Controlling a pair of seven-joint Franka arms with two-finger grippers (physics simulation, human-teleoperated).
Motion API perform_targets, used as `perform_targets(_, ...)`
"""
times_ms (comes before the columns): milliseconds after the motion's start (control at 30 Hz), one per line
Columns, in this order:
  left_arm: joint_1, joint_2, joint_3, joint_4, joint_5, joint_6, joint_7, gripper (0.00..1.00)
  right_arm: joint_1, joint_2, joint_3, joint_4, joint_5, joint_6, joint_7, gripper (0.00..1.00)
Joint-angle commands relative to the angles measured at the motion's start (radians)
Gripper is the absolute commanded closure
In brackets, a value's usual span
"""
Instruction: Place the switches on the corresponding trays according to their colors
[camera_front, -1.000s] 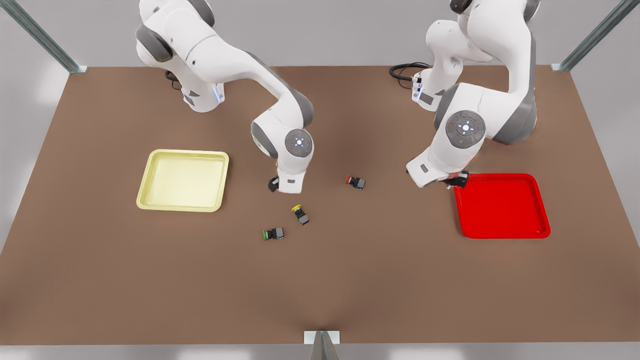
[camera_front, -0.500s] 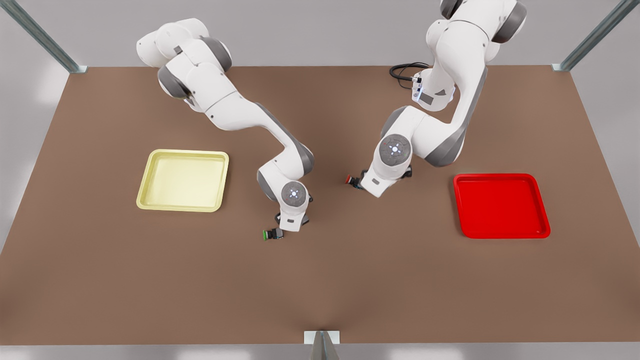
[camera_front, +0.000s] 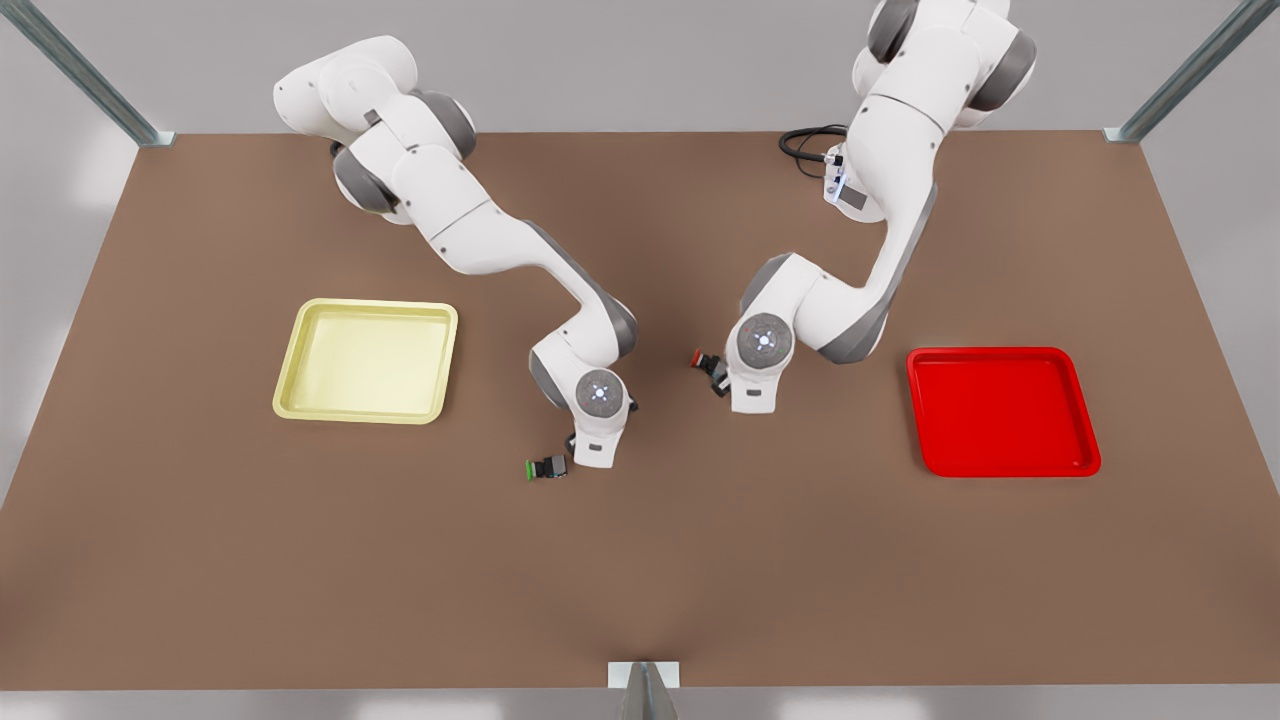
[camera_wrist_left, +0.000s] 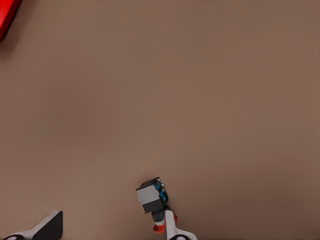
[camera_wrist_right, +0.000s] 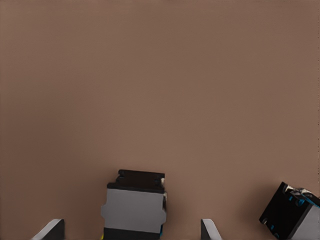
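Left gripper (camera_wrist_left: 107, 231) sits spread around the red switch (camera_wrist_left: 152, 196), red tray (camera_front: 1003, 411) well off. Right gripper (camera_wrist_right: 132, 231) is spread over the yellow switch (camera_wrist_right: 134, 207), with the green switch (camera_front: 546, 468) just beside.

Left wrist view: plain brown table (camera_wrist_left: 165, 90). A small push-button switch with a grey-black boxy body and red cap (camera_wrist_left: 152, 197) lies on its side on the table. The left gripper (camera_wrist_left: 107, 229) has its jaws spread wide — one fingertip (camera_wrist_left: 50, 225) well apart from the switch, the other (camera_wrist_left: 171, 225) right at its red cap; contact unclear. A bright red plastic tray (camera_wrist_left: 6, 17) shows at one corner — well apart from the switch.
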Motion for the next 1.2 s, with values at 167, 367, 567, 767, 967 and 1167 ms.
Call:
perform_targets(167, 0.047, -0.065, -0.003, -0.269, -0.218, 0.32, -0.002, 0.01, 0.0, 0.013, -0.001, 0.035, 0.037, -0.012, 0.029, 0.0)
perform_targets(367, 0.027, -0.087, -0.012, -0.378, -0.432, 0.398, -0.002, 0.01, 0.0, 0.025, -0.013, 0.062, 0.035, -0.035, 0.014, 0.0)
perform_targets(567, -0.037, -0.082, -0.028, -0.372, -0.458, 0.435, -0.012, 0.01, 0.014, 0.042, -0.013, 0.075, 0.035, -0.034, 0.029, 0.23)
perform_targets(767, -0.065, -0.068, 0.015, -0.352, -0.36, 0.479, -0.002, 0.01, 0.012, 0.044, -0.019, 0.078, 0.035, -0.034, 0.025, 0.36)
perform_targets(967, -0.079, -0.015, 0.02, -0.358, -0.355, 0.552, -0.014, 0.01, 0.014, 0.045, -0.022, 0.078, 0.035, -0.032, 0.028, 0.36)
perform_targets(1167, -0.079, 0.042, 0.018, -0.358, -0.376, 0.637, -0.011, 0.01, 0.012, 0.045, -0.022, 0.076, 0.035, -0.032, 0.028, 0.41)
